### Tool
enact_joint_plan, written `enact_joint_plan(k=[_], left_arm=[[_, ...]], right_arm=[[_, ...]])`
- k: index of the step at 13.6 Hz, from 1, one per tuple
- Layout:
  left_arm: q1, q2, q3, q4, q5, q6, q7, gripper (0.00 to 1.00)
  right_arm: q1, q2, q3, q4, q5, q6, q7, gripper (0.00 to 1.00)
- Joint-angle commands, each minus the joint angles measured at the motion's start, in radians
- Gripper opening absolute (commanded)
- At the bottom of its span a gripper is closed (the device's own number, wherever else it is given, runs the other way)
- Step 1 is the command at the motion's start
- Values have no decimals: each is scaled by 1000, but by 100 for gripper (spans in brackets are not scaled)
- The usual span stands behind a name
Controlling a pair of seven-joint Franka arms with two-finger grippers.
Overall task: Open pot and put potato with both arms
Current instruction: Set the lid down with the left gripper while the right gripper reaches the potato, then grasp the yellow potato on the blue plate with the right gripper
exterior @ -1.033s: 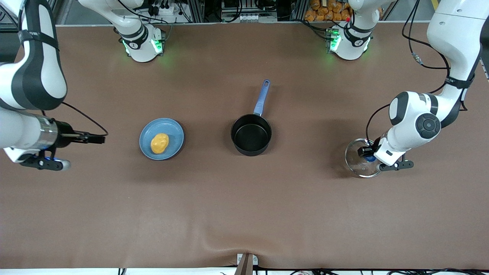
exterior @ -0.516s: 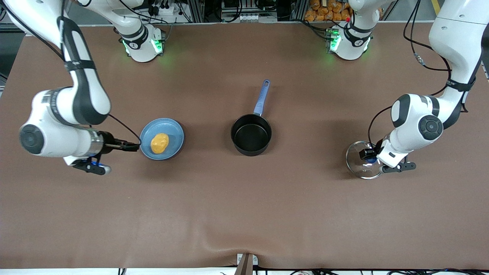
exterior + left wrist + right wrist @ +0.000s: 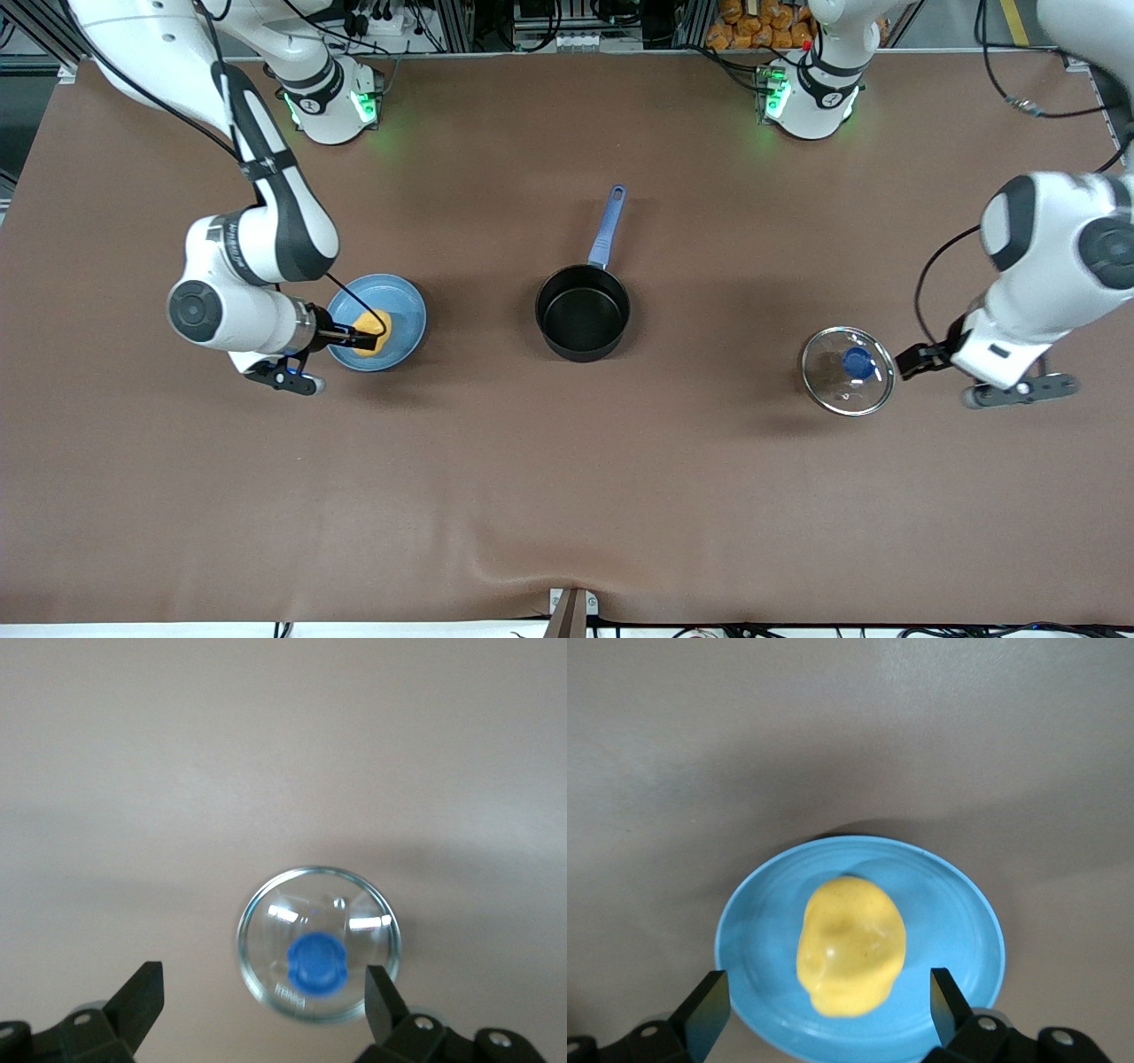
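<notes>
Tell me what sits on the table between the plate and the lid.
Only the pot, open and empty, handle pointing toward the robots' bases. The front view shows bare table either side of it, toward the plate and the lid.

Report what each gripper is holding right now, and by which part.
Nothing is held. The right gripper is open over the potato on the plate; the left gripper is open, apart from the lid on the table.

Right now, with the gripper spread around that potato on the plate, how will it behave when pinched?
The potato looks lumpy and rounded, so it may twist between the right gripper fingers. It seems firm. On the smooth, shallow blue plate it could slide or roll if nudged.
</notes>
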Motion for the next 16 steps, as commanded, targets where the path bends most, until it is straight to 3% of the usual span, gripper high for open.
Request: enact_joint_plan(k=[1, 4, 8, 9, 12, 15, 16], left_arm=[[4, -2, -51, 231, -69, -287, 16, 100], [8, -20, -56, 352, -135, -458, 17, 100], [2, -130, -51, 366, -179, -561, 19, 100], [-25, -166, -16, 365, -222, -562, 19, 100], [-278, -223, 257, 357, -238, -642, 20, 100], [-372, -241, 366, 354, -242, -662, 37, 100], [-372, -262, 368, 336, -259, -668, 54, 100]], right_arm=[[5, -7, -5, -57, 9, 64, 7, 100], [5, -4, -5, -78, 11, 70, 12, 100], [10, 7, -5, -111, 11, 123, 13, 100], [10, 10, -5, -114, 14, 123, 16, 100], [25, 25, -4, -115, 16, 139, 73, 100], [30, 43, -4, -115, 16, 161, 75, 100], [33, 45, -4, -115, 16, 160, 75, 76]])
